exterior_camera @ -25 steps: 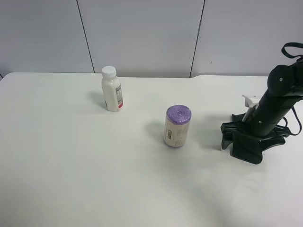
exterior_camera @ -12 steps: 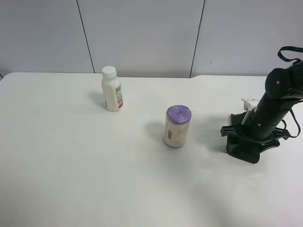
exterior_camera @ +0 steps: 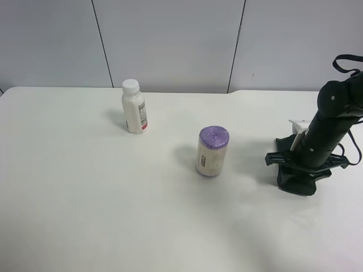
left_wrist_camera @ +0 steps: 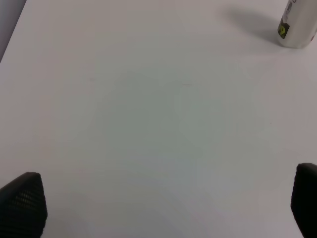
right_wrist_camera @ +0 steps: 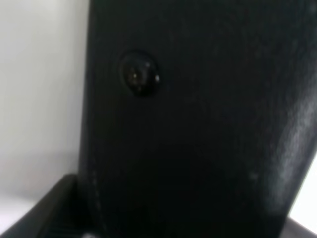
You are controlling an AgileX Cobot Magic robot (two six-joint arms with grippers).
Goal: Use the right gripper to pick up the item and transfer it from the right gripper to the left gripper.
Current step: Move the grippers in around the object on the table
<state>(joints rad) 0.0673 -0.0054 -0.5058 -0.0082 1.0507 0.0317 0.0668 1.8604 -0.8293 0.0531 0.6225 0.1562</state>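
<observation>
The black glasses case (exterior_camera: 297, 180) lies on the white table at the exterior high view's right. It fills the right wrist view (right_wrist_camera: 198, 124), with its snap button (right_wrist_camera: 140, 72) showing. My right gripper (exterior_camera: 305, 164) is down over the case, jaws nearly closed, and one finger (right_wrist_camera: 49, 213) shows beside the case's edge. I am clamping the case. My left gripper (left_wrist_camera: 158, 208) is open and empty over bare table, with both fingertips at the picture's lower corners. It is out of the exterior high view.
A white bottle (exterior_camera: 134, 107) stands at the back left and also shows in the left wrist view (left_wrist_camera: 298, 25). A purple-topped cylinder (exterior_camera: 212, 151) stands mid-table, left of the case. The table's (exterior_camera: 85, 198) back edge meets a grey wall.
My right gripper has come down lower onto the case. The case, bottle and cylinder stay where they were.
</observation>
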